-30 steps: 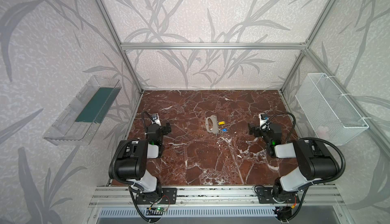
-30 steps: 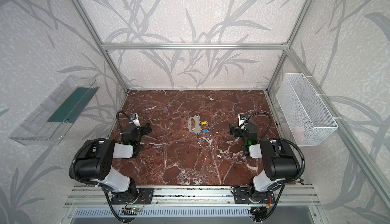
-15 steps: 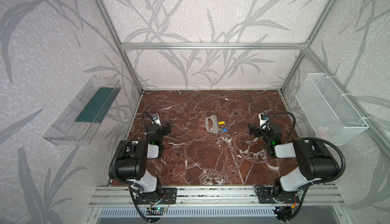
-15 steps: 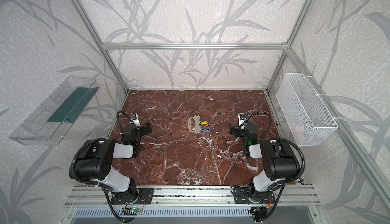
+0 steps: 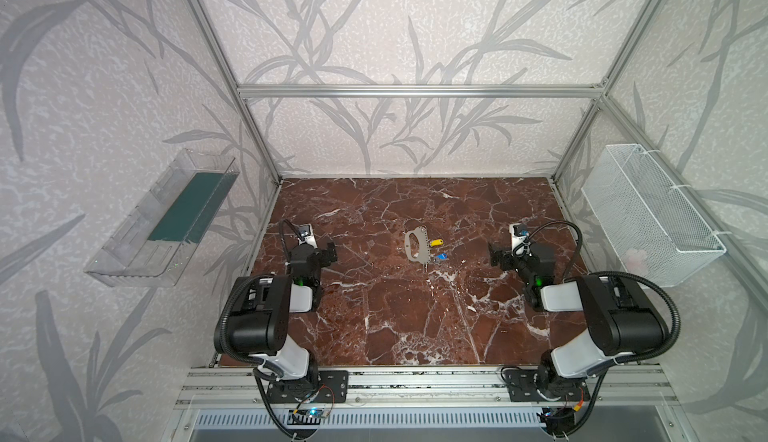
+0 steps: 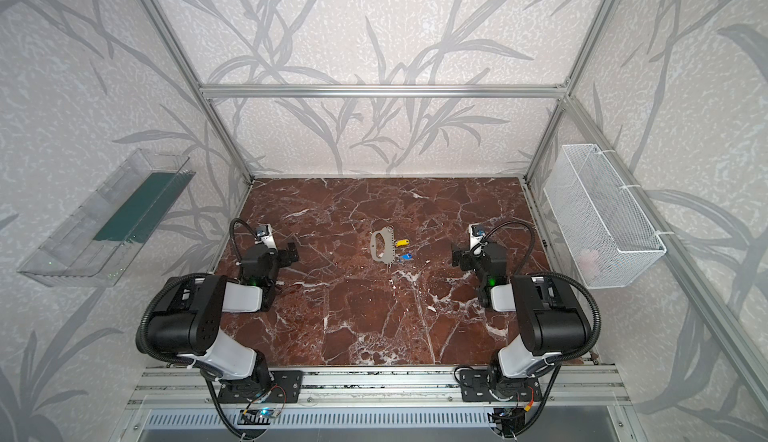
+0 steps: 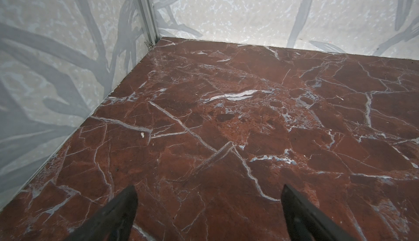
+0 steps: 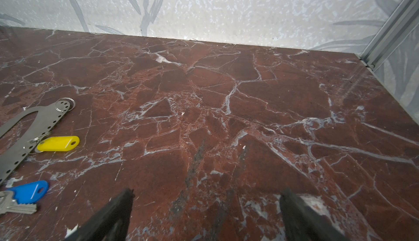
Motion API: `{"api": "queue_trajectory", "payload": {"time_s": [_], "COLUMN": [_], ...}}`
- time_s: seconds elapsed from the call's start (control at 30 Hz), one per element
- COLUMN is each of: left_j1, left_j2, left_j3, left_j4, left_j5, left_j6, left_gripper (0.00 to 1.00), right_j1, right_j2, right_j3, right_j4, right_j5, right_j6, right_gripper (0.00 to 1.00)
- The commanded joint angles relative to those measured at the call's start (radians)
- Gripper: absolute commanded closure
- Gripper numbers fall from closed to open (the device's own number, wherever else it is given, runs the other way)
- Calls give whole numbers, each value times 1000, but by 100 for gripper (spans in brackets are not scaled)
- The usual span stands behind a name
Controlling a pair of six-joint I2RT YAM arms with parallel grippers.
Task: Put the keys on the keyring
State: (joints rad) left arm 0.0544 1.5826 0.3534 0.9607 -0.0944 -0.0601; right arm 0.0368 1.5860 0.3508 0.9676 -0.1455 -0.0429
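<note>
The keyring point(image 5: 417, 245) point(image 6: 382, 245), a flat grey plate with an oval cut-out, lies on the marble floor near the middle. The yellow key tag point(image 5: 436, 242) point(image 6: 402, 242) and the blue key point(image 5: 441, 257) point(image 6: 406, 257) lie just right of it. In the right wrist view the keyring point(image 8: 48, 120), yellow tag point(image 8: 57, 143) and blue key point(image 8: 28, 192) sit off to one side. The yellow tag's small ring touches the plate's holed edge. My left gripper point(image 5: 330, 250) point(image 7: 209, 187) and right gripper point(image 5: 494, 255) point(image 8: 207, 191) rest low at either side, both open and empty.
A clear plastic tray point(image 5: 166, 227) hangs on the left wall and a white mesh basket point(image 5: 648, 215) on the right wall. Aluminium frame posts and patterned walls close in the marble floor point(image 5: 415, 315) on three sides.
</note>
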Motion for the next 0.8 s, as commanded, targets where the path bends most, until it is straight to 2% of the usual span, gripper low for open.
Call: {"api": "queue_trajectory", "payload": {"time_s": [0.0, 0.17, 0.3, 0.4, 0.57, 0.63, 0.77], "left_j1": [-1, -1, -1, -2, -2, -3, -2], "left_j2": [-18, -17, -18, -18, -17, -17, -17], "left_j3": [9, 9, 9, 9, 10, 23, 19], "left_j4": [9, 9, 8, 7, 8, -17, -14], "left_j5": [7, 5, 6, 6, 11, 63, 79], "left_j6": [8, 8, 8, 8, 9, 30, 36], "left_gripper": [1, 1, 1, 1, 1, 1, 1], "right_j1": [9, 21, 58, 58, 57, 55, 52], "right_j2": [0, -1, -1, -1, -1, 3, 4], "right_j3": [14, 16, 16, 23, 26, 31, 31], "right_j4": [31, 26, 27, 9, 5, -1, 0], "right_j5": [55, 88, 202, 105, 98, 95, 89], "right_j6": [-2, -5, -12, -48, -46, -43, -43], "right_gripper": [1, 1, 1, 1, 1, 1, 1]}}
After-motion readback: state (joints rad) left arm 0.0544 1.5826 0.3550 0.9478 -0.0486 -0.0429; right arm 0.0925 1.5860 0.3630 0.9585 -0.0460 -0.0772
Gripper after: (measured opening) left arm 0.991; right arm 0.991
